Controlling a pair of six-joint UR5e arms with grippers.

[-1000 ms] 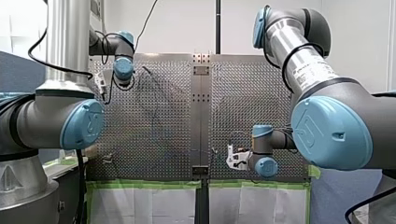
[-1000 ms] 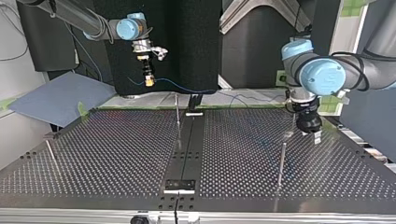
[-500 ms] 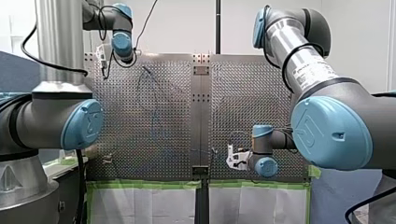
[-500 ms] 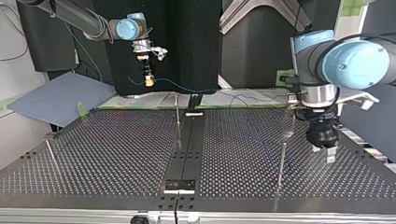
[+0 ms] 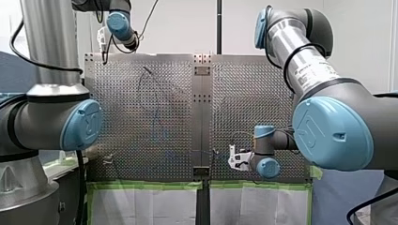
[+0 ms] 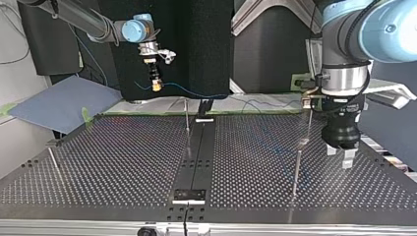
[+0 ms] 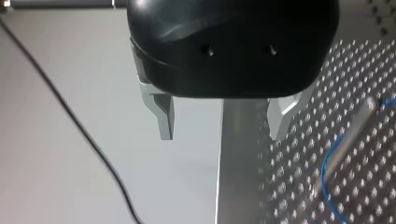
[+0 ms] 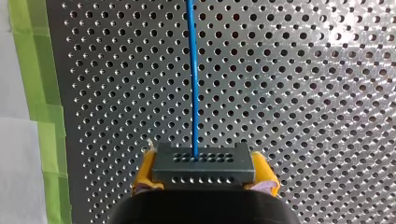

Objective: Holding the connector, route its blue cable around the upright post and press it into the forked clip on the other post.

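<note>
In the right wrist view my right gripper [image 8: 204, 179] is shut on a dark grey connector block [image 8: 204, 164], its yellow pads [image 8: 145, 173] on either side. The blue cable [image 8: 192, 79] runs straight ahead from it over the perforated plate. In the top view that gripper [image 6: 157, 87] hangs high at the far left, and the cable [image 6: 189, 91] sags toward the table's middle. My left gripper [image 6: 339, 156], black with metal fingers [image 7: 164, 114], is open and holds nothing, beside the post [image 6: 296, 169] with a clip [image 6: 303, 142] at the top view's right.
A thin post [image 6: 187, 118] stands near the table's middle at the far side, and another post [image 6: 53, 163] at the top view's left. Green tape [image 8: 39, 88] edges the plate. A black cable [image 7: 88, 140] hangs past the left gripper.
My left arm has risen and swung toward the top view's near right, past the clip post. My right arm and the connector have not moved.
</note>
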